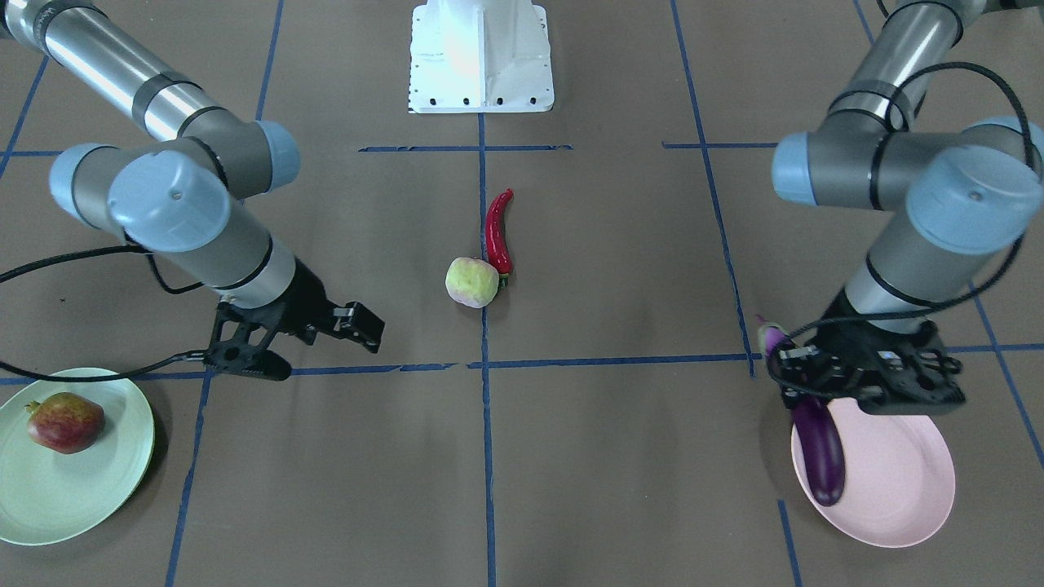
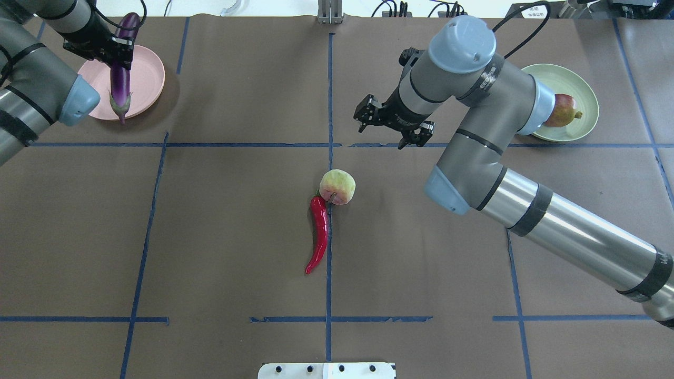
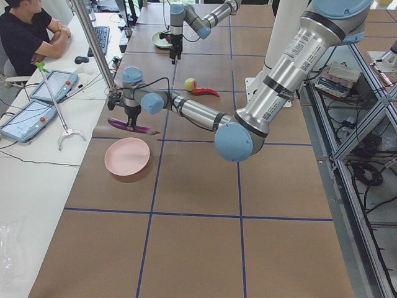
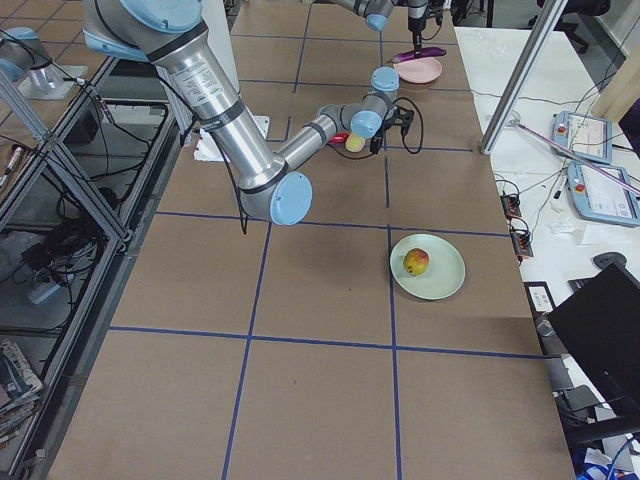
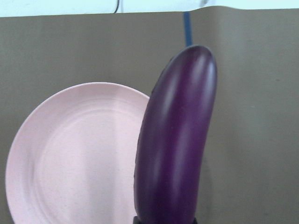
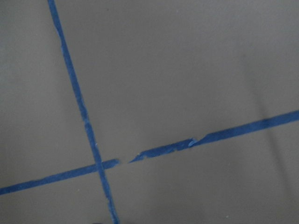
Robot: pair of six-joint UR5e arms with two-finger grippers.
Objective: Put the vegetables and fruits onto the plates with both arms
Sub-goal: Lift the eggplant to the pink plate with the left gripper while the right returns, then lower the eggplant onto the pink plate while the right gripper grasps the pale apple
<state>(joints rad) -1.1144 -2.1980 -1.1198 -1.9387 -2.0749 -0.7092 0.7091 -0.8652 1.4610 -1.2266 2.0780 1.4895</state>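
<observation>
My left gripper (image 1: 803, 381) is shut on the purple eggplant (image 1: 818, 452) and holds it just above the near rim of the pink plate (image 1: 897, 489). In the left wrist view the eggplant (image 5: 177, 140) hangs over the plate's (image 5: 70, 158) right edge. My right gripper (image 2: 384, 134) is open and empty, above bare table between the centre and the mint green plate (image 2: 579, 95). The dark red fruit (image 2: 563, 110) lies on that plate. The yellow-green fruit (image 2: 337, 187) and the red chili (image 2: 318, 234) lie touching at the table's centre.
The white base block (image 1: 481, 57) stands at the robot's edge of the table. Blue tape lines (image 6: 84, 112) cross the brown table cover. An operator (image 3: 25, 37) sits at a side desk with tablets beyond the table.
</observation>
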